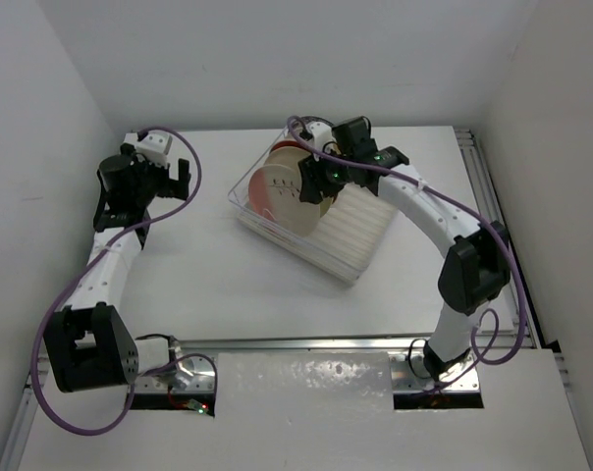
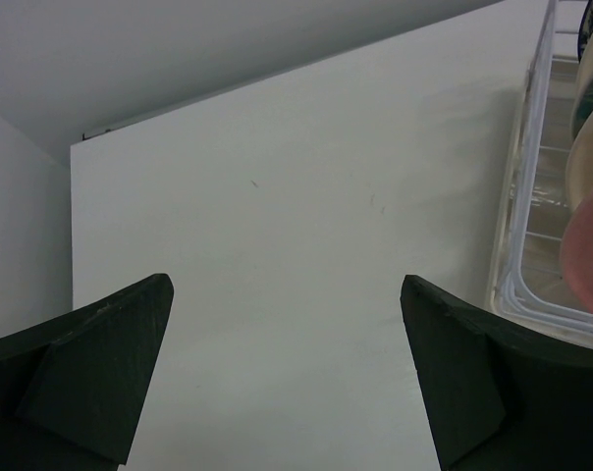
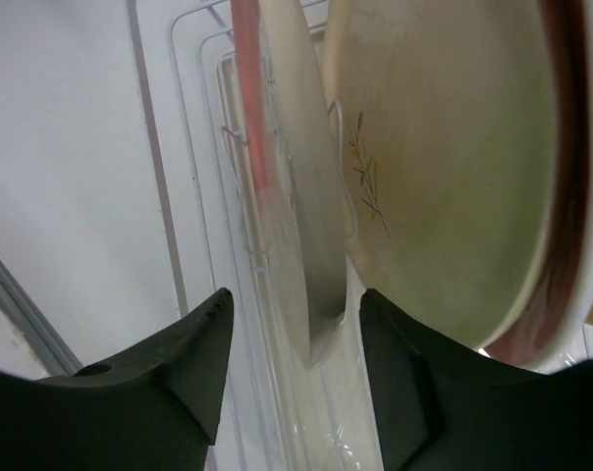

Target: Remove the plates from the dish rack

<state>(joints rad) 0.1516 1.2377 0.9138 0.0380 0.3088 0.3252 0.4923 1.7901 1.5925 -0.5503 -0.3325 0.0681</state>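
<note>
Inspecting largest first. Table (image 1: 238,285): white, flat. Dish rack (image 1: 350,240) mid-table, angled; plates stand on edge at its far-left end. We judge plates stiff, glazed, slick, breakable, fairly heavy; best hold is exposed rim, lifting clear of slots. Pink plate (image 1: 275,184) outermost, cream plate (image 3: 444,147) close behind, wire dividers (image 3: 240,147) alongside: snag risk. Right gripper (image 3: 295,304) straddles pink plate's rim, gap on one side, not clamped. Left gripper (image 2: 285,285) spread wide, holding nothing, beside rack.

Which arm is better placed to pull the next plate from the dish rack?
Right. The right hand straddles one plate's edge in the dish rack, fingers either side. The left hand hangs open above the table beside the rack.
</note>
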